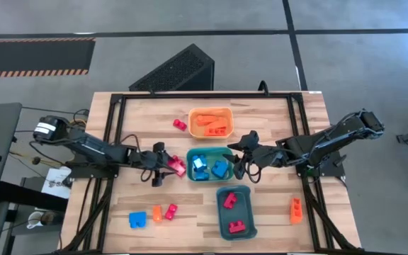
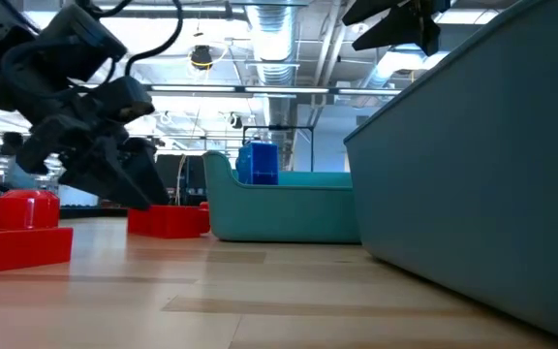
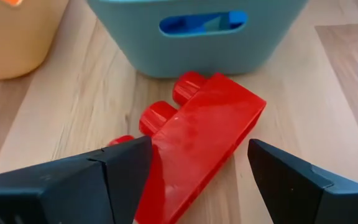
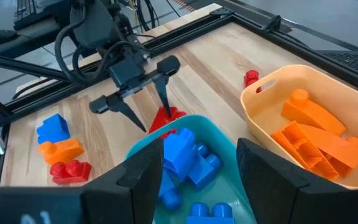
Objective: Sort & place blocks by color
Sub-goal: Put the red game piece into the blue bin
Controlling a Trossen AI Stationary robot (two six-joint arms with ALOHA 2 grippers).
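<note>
Overhead, orange block (image 1: 296,210) lies apart.

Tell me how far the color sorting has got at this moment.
Done: orange blocks lie in the orange tray, blue ones in the middle teal tray, two red in the near tray. In hand: the left gripper is open around a red wedge block on the table. Left: that wedge, a red block, an orange block and three loose blocks.

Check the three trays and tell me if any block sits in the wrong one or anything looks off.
Nothing is missorted: the orange tray holds orange blocks, the teal tray blue ones, the dark teal tray red ones. The one oddity is the red wedge block, lying on its side between the left gripper's open fingers.
</note>
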